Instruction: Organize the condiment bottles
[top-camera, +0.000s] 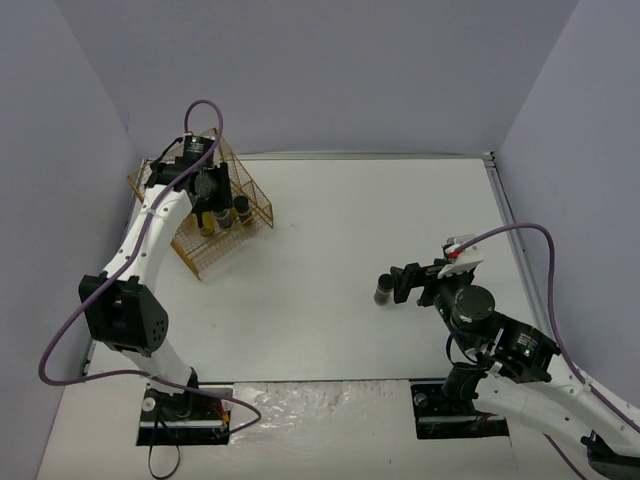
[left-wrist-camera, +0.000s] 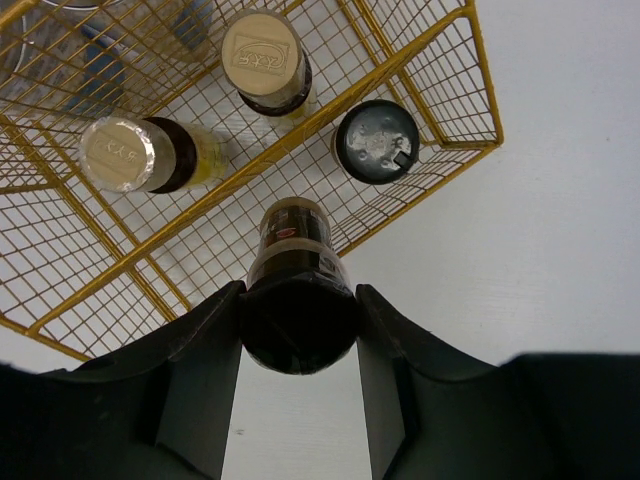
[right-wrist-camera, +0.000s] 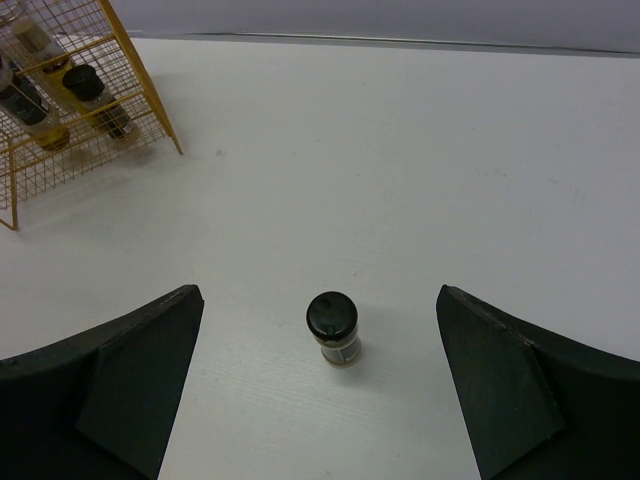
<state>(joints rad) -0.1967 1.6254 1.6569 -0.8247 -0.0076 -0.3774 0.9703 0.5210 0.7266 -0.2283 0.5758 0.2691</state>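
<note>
My left gripper (left-wrist-camera: 298, 296) is shut on a dark black-capped jar (left-wrist-camera: 293, 240) and holds it over the front lower tier of the gold wire rack (left-wrist-camera: 420, 95). In the rack stand two yellow tan-capped bottles (left-wrist-camera: 263, 56) (left-wrist-camera: 122, 153) and another black-capped jar (left-wrist-camera: 377, 141). A blue-labelled white bottle (left-wrist-camera: 95, 70) shows partly behind the wires on the upper tier. From above, the left gripper (top-camera: 212, 190) is over the rack (top-camera: 212, 255). My right gripper (right-wrist-camera: 318, 300) is open, and a third black-capped jar (right-wrist-camera: 333, 326) stands upright on the table just ahead of it, untouched (top-camera: 383, 290).
The rack stands at the far left of the white table (top-camera: 360, 220), close to the left wall. The right gripper (top-camera: 405, 283) is at mid-right. The rack also shows in the right wrist view (right-wrist-camera: 100, 140) at the far left.
</note>
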